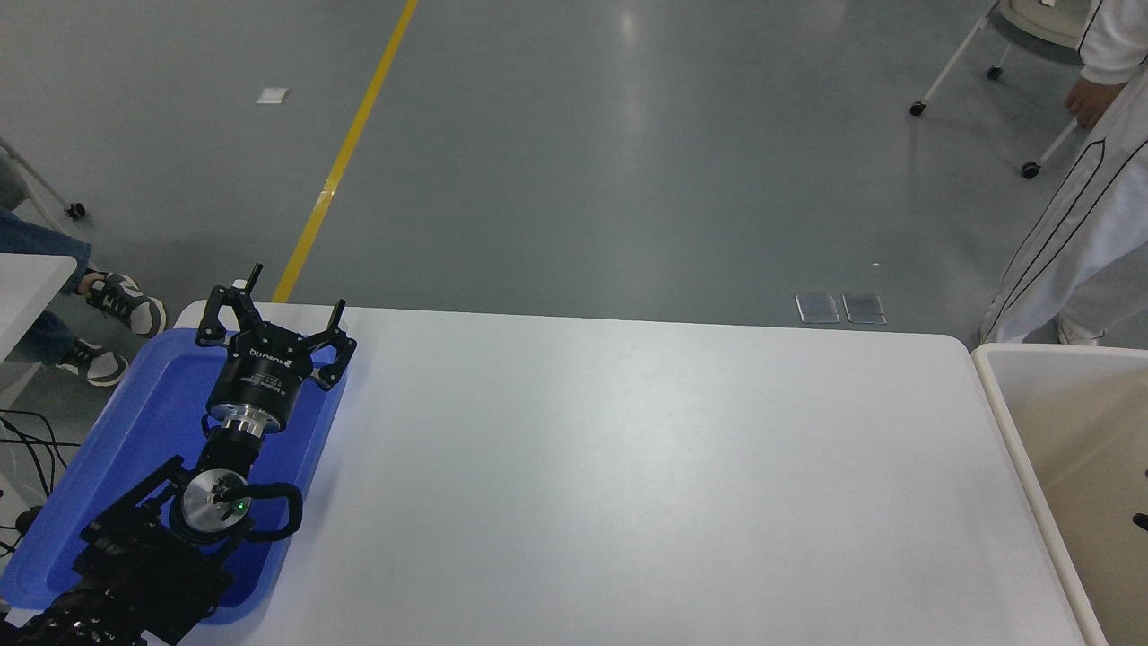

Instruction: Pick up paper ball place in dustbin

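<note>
- Left gripper: black fingers spread apart, nothing between them. It hangs over the far end of a blue tray, fingertips reaching just past the tray's far rim.
- Left arm runs back from the gripper along the tray toward the near left corner; a small green light shows on its wrist joint.
- Blue tray lies on the left end of the white table, long side running away from the camera.
- Right gripper: not seen. Only a small dark sliver shows at the right picture edge, inside the dustbin; cannot tell what it is.
- Dustbin: cream walls, thick white rim, standing against the table's right end, well apart from the tray. Only part of its inside shows.
- Paper ball: not visible on the table, in the tray, or in the visible part of the dustbin; cannot tell where it is.
- Tabletop between tray and dustbin is smooth white with a soft glare.
- Beyond the table: grey glossy floor, a yellow line running away from the tray's far side, two small metal plates set in the floor.
- A person in white clothes stands just beyond the dustbin, near a wheeled frame.
- Left of the tray: a seated person's shoes, black cables on the floor.
</note>
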You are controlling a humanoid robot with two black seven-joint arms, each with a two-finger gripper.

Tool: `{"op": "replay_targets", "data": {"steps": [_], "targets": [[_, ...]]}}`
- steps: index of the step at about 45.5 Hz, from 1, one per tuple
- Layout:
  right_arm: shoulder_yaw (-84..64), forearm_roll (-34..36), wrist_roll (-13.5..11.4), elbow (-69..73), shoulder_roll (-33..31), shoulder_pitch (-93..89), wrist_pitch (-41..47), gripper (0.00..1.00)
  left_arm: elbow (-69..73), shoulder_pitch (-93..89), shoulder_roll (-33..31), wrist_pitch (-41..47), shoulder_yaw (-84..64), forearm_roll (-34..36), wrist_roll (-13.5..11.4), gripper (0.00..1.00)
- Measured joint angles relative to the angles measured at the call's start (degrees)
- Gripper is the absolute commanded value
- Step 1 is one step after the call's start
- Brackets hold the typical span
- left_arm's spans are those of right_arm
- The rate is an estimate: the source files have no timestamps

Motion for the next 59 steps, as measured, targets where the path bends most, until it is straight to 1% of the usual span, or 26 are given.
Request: {"op": "replay_targets", "data": {"steps": [9, 13, 17, 19, 21, 26, 28, 32, 36, 40, 43, 46, 50, 59], "targets": [[15.7, 0.0, 0.1, 8.5, -2.2, -0.2, 0.2, 1.0, 0.0, 0.0, 0.0, 0.0, 0.0, 0.0, 0.0, 1.0], [20.8, 0.0, 1.1, 12.9, -3.2, -1.1, 0.3, 1.0, 0.0, 0.0, 0.0, 0.0, 0.0, 0.0, 0.0, 1.0], [24.7, 0.0, 4.2, 16.9, -3.8, -1.9, 0.5, 1.0, 0.0, 0.0, 0.0, 0.0, 0.0, 0.0, 0.0, 1.0], [26.3, 0.0, 6.1, 18.6, -3.8, -2.3, 0.7, 1.0, 0.0, 0.0, 0.0, 0.0, 0.0, 0.0, 0.0, 1.0], [27.5, 0.3, 8.0, 20.0, -3.3, -2.7, 1.1, 1.0, 0.0, 0.0, 0.0, 0.0, 0.0, 0.0, 0.0, 1.0], [29.7, 1.5, 11.6, 22.7, -2.3, -3.9, 2.5, 1.0, 0.0, 0.0, 0.0, 0.0, 0.0, 0.0, 0.0, 1.0], [30.5, 2.3, 13.3, 23.5, -1.9, -4.6, 3.6, 1.0, 0.0, 0.0, 0.0, 0.0, 0.0, 0.0, 0.0, 1.0], [31.5, 4.1, 16.8, 24.6, -0.9, -5.9, 6.4, 1.0, 0.0, 0.0, 0.0, 0.0, 0.0, 0.0, 0.0, 1.0], [32.4, 6.0, 20.9, 25.4, 0.1, -7.3, 9.9, 1.0, 0.0, 0.0, 0.0, 0.0, 0.0, 0.0, 0.0, 1.0], [32.9, 7.1, 24.4, 26.0, 0.9, -8.4, 13.5, 1.0, 0.0, 0.0, 0.0, 0.0, 0.0, 0.0, 0.0, 1.0], [33.2, 7.7, 26.5, 26.3, 1.6, -9.4, 17.1, 1.0, 0.0, 0.0, 0.0, 0.0, 0.0, 0.0, 0.0, 1.0], [33.8, 8.2, 27.9, 26.5, 2.4, -10.3, 20.0, 1.0, 0.0, 0.0, 0.0, 0.0, 0.0, 0.0, 0.0, 1.0], [34.9, 8.5, 29.3, 26.6, 4.0, -10.9, 22.2, 1.0, 0.0, 0.0, 0.0, 0.0, 0.0, 0.0, 0.0, 1.0], [37.4, 8.6, 30.9, 26.9, 7.6, -11.4, 20.4, 1.0, 0.0, 0.0, 0.0, 0.0, 0.0, 0.0, 0.0, 1.0]]}}
